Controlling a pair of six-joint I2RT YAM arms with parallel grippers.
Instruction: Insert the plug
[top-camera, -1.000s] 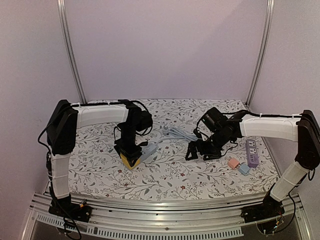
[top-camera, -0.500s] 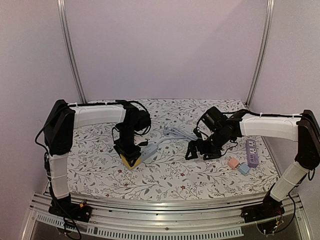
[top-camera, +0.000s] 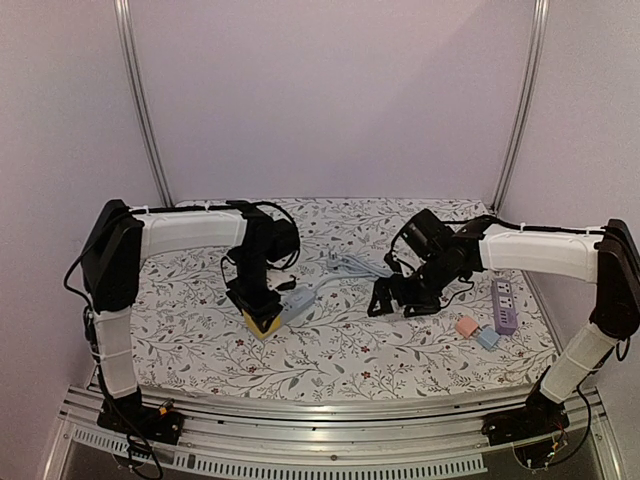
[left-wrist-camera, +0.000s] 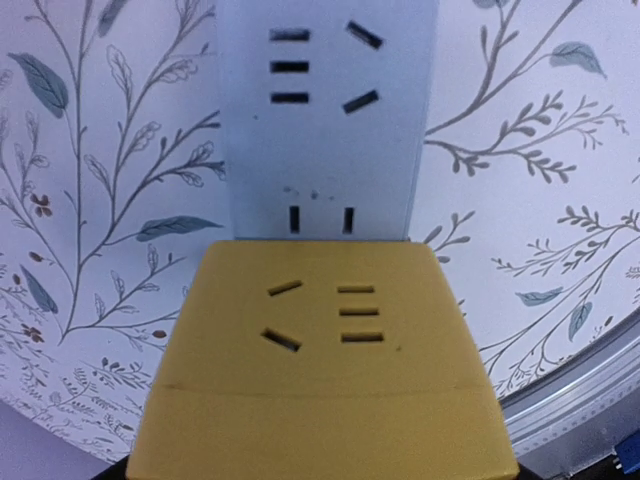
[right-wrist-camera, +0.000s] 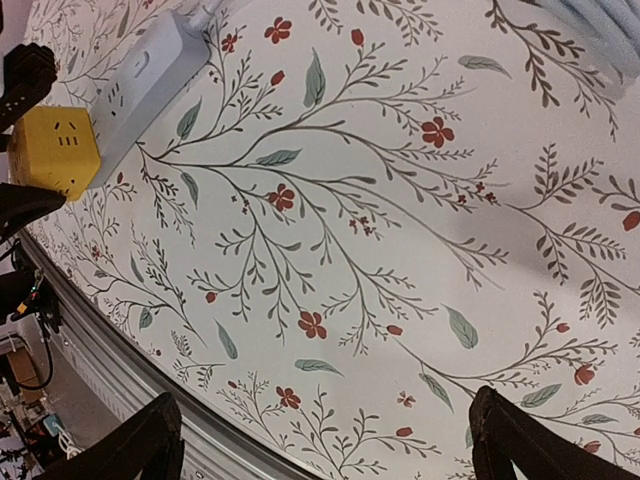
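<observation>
A pale lilac enclosure (top-camera: 330, 100) with two aluminium posts (top-camera: 141, 100) is seen behind a bench (top-camera: 200, 345) covered in a white cloth printed with leaves and small red flowers. An aluminium rail (top-camera: 300, 412) runs along its near edge.

The left arm (top-camera: 190, 228) is bent over the left half of the bench, the right arm (top-camera: 535, 252) over the right half. The left end effector (top-camera: 262, 314) is pointed down and is opening around a yellow adapter cube (left-wrist-camera: 320, 370), one black finger (right-wrist-camera: 24, 72) being on each side of it. The right end effector (top-camera: 398, 300) is held low over bare cloth with its fingers (right-wrist-camera: 150, 440) spread wide and nothing between them.

A pale blue-grey power strip (left-wrist-camera: 325, 110) lies flat left of centre, its grey cable (top-camera: 355, 266) bunched behind it. Slotted sockets are shown on its face, without legible lettering. The adapter cube is set at the strip's near end, touching it; whether it is seated in a socket cannot be told. Socket slots are cut in the cube's top face.

A purple power strip (top-camera: 504, 305) lies near the right edge, its markings too small to be read. Just left of it, a pink cube (top-camera: 466, 327) and a blue cube (top-camera: 488, 338) sit side by side.
</observation>
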